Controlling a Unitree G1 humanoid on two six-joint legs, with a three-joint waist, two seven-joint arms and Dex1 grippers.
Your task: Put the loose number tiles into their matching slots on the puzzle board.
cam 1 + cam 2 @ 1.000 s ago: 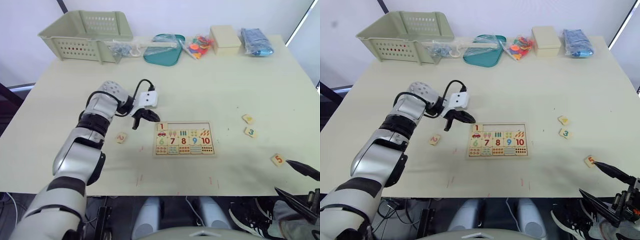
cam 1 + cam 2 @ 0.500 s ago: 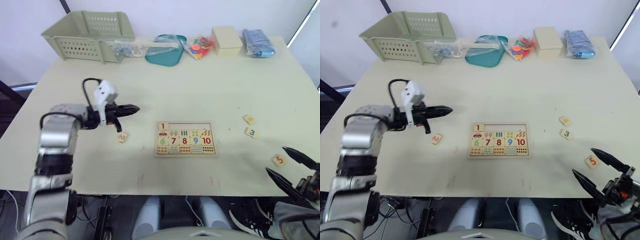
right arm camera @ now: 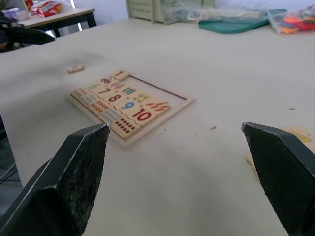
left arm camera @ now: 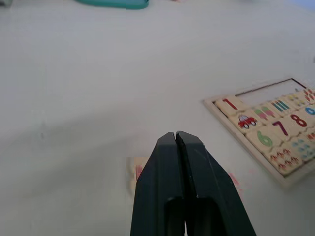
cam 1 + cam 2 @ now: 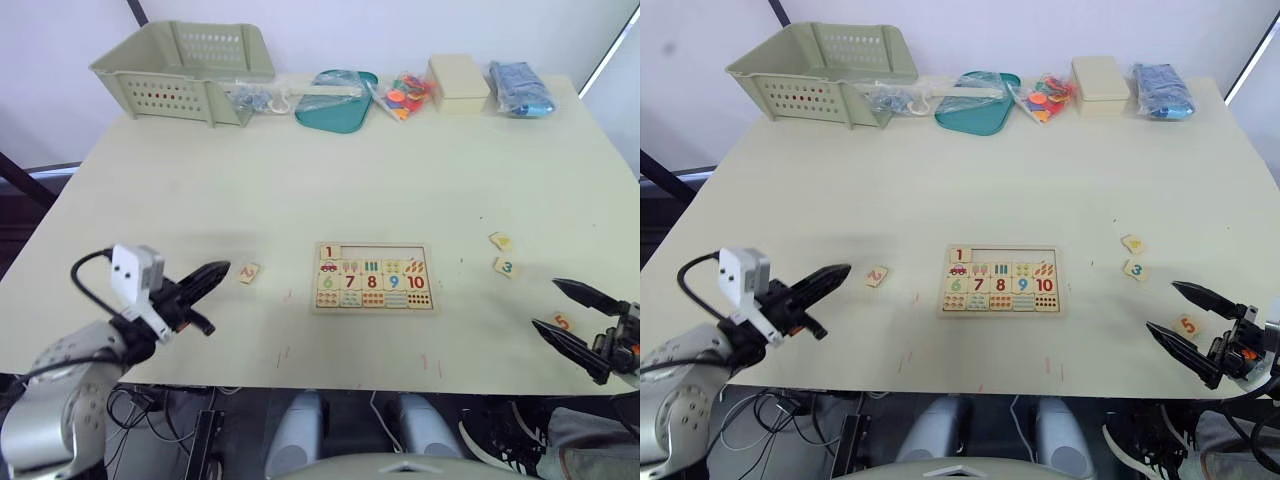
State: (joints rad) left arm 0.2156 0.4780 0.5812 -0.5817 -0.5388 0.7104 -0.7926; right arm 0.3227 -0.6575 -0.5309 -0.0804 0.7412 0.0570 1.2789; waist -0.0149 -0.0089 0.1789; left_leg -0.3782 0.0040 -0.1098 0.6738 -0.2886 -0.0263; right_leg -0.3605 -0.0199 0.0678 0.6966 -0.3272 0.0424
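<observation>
The puzzle board (image 5: 373,278) lies mid-table with tile 1 (image 5: 329,252) seated in its top row; the other matching slots (image 5: 385,251) of that row stand empty. Tile 2 (image 5: 248,272) lies loose left of the board. My left gripper (image 5: 222,270) hovers shut and empty just left of tile 2, whose edge (image 4: 134,172) peeks past the fingers. Right of the board lie a yellow-digit tile (image 5: 500,240) and tile 3 (image 5: 506,267). Tile 5 (image 5: 561,321) sits by the near right edge, between the spread fingers of my open right gripper (image 5: 546,304).
Along the far edge stand a green basket (image 5: 185,65), a clear bag (image 5: 255,97), a teal tray (image 5: 335,85), a bag of coloured pieces (image 5: 400,92), a cream box (image 5: 458,78) and a blue bag (image 5: 517,85).
My left arm has pulled back from the board toward the near left edge, ending left of tile 2. My right gripper has shifted slightly further in over the table edge around tile 5.
</observation>
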